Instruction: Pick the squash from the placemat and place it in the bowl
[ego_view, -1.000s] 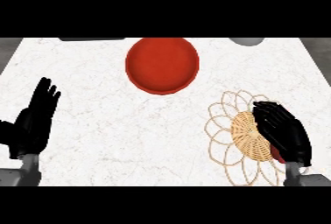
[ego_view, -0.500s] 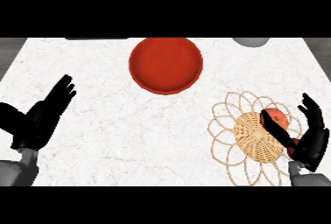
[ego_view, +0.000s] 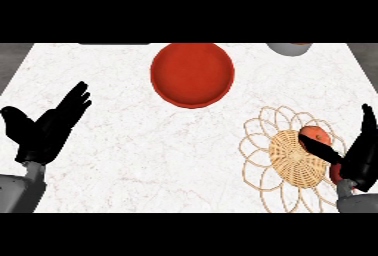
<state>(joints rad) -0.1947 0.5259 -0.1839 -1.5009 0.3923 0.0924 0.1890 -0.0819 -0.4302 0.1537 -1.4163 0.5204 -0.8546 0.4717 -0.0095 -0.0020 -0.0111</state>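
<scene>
At counter's right, the squash lies on the woven placemat, partly behind the right hand; thumb reaches across it, fingers straight. Red bowl sits well apart, upper centre. Left hand at left edge: fingers spread, resting.

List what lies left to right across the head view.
Left hand → red bowl → woven placemat → squash → right hand.
</scene>
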